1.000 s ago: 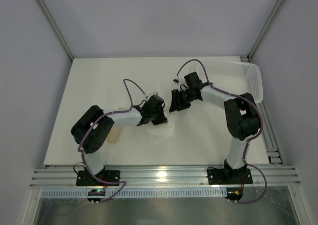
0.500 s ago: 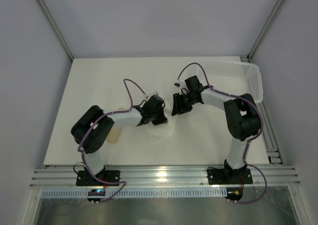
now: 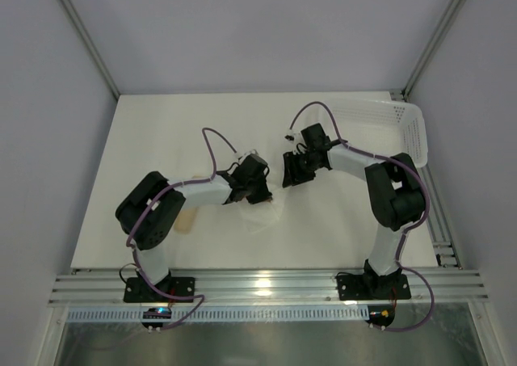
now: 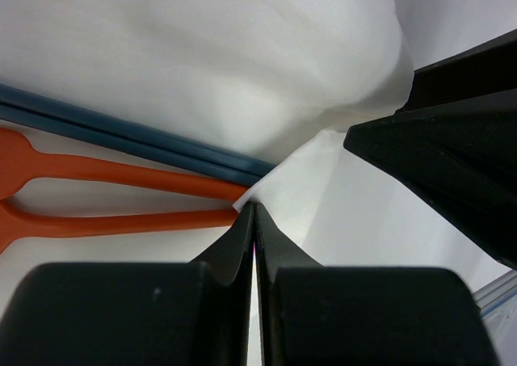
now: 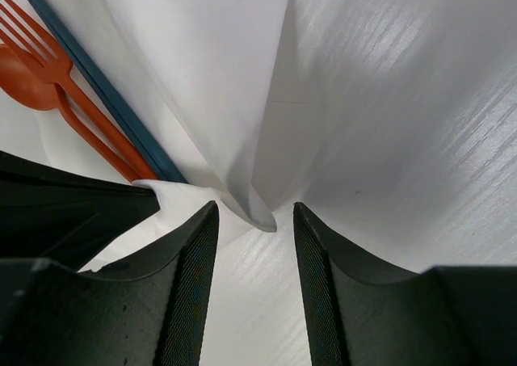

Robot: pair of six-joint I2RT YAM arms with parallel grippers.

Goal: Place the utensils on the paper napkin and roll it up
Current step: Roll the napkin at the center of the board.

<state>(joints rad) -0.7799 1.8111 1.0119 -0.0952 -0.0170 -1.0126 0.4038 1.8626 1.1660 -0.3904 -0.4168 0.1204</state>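
Found the left gripper [image 4: 254, 214] clenched on a napkin [image 4: 202, 51] corner, just beside the utensils [image 4: 121, 170] lying on the sheet. Farther off, saw the right gripper [image 5: 254, 212] released, jaws astride the folded flap. Judged the paper light, limp and easily torn; best pinched at the fold edge and rolled gently.

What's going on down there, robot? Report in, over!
Left gripper: jaws shut on paper napkin corner. Right gripper: jaws open at its folded flap. Utensils on napkin, partly covered. Nothing seen in the way, over.
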